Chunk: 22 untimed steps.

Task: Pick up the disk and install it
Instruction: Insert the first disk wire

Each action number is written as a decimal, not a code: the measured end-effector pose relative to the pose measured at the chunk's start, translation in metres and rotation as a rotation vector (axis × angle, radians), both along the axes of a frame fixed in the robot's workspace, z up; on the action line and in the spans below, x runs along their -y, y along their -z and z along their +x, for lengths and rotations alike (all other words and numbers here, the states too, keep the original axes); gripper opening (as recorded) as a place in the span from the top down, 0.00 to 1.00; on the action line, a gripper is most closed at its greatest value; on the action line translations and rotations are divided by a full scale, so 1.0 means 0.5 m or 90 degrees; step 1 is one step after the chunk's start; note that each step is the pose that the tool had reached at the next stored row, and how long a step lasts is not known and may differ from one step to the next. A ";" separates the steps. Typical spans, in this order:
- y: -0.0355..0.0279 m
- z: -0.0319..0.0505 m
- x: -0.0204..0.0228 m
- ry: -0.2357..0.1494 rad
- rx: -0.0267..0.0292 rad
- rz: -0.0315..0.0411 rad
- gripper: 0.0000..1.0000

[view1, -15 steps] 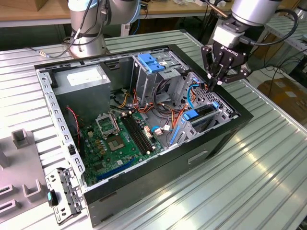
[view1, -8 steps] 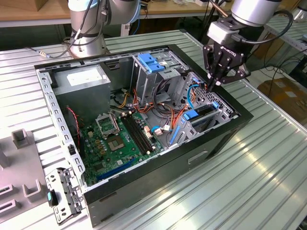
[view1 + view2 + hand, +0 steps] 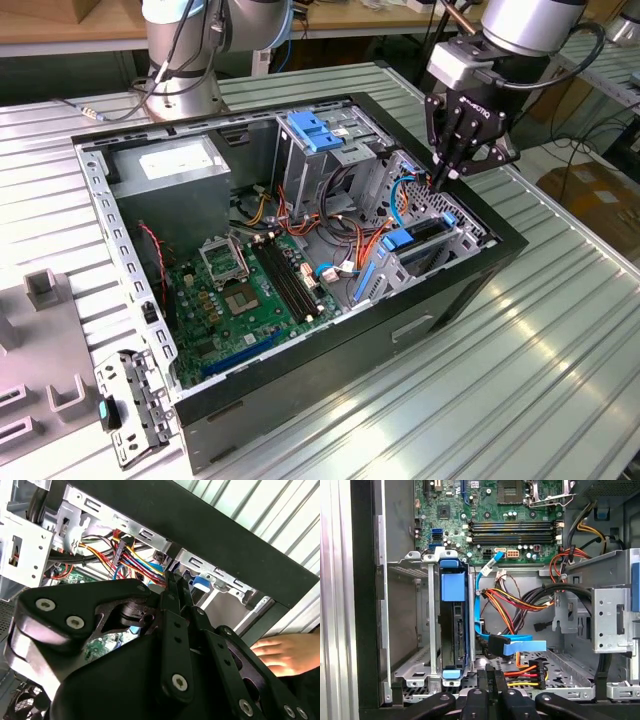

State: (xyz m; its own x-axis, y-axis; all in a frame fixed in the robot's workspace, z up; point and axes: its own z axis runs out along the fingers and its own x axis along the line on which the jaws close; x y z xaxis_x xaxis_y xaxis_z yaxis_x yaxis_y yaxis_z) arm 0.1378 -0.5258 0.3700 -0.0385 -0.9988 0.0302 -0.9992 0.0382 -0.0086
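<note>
While seated: disk (image 3: 454,630), pincer (image 3: 440,180) above.

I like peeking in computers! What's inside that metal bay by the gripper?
The disk stands on edge in the bay, blue rails showing. Its label and plugs can't be seen. The gripper is nearly shut, likely on something.

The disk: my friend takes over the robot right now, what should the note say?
Gripper: nearly shut, likely holding something, just above the drive bay.
Disk: standing on edge in that bay, blue rails on.
Done: disk sits in the bay, not held.
Left: cannot tell whether it is fully seated.
Watch: a person's hand is beside the case.
</note>
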 end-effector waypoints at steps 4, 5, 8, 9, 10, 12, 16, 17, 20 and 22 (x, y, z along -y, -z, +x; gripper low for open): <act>0.001 0.000 0.0000 0.035 0.0000 0.0000 0.84; 0.001 0.000 0.0001 0.041 0.0000 0.0000 0.84; 0.004 -0.001 0.0075 0.043 0.0000 0.0001 0.84; 0.005 -0.006 0.0112 0.043 0.0000 0.0001 0.84; 0.005 -0.011 0.0122 0.043 0.0002 0.0001 0.84; 0.006 -0.022 0.0142 0.042 0.0015 0.0001 0.84; 0.013 -0.029 0.0187 0.030 0.0029 0.0000 0.84; 0.014 -0.030 0.0199 0.025 0.0029 0.0001 0.84; 0.018 -0.033 0.0224 0.022 0.0032 0.0002 0.84; 0.020 -0.038 0.0230 0.019 0.0054 0.0001 0.84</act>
State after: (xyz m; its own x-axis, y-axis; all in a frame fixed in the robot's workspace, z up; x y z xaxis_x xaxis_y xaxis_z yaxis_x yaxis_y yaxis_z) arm 0.1190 -0.5373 0.3601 -0.0683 -0.9972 0.0295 -0.9975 0.0679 -0.0171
